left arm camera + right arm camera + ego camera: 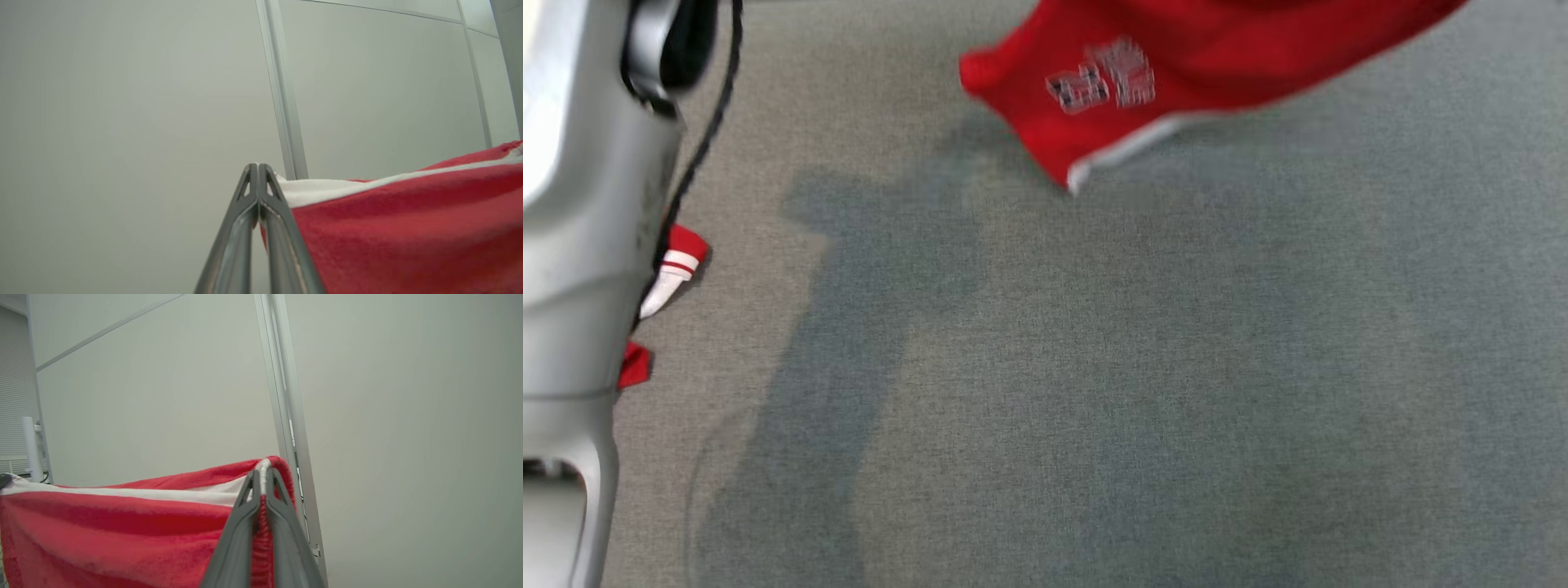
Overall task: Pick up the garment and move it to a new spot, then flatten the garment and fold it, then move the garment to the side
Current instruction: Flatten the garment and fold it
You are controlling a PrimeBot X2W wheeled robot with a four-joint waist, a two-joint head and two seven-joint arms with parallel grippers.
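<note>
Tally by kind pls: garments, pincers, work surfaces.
garments, red with white trim: 2
Pincers: 2 (left pincer, right pincer, both shut on one garment)
grey surface: 1
Total: 5

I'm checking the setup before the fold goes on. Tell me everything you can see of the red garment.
The garment is red, of soft, fleecy-looking cloth, with a white band along its top edge and a pale checked print that is blurred in the head view. It hangs in the air, stretched between the left hand and the right hand, each shut on that edge. Its white-hemmed lower corner hangs over the grey cloth surface, where it casts a shadow.
</note>
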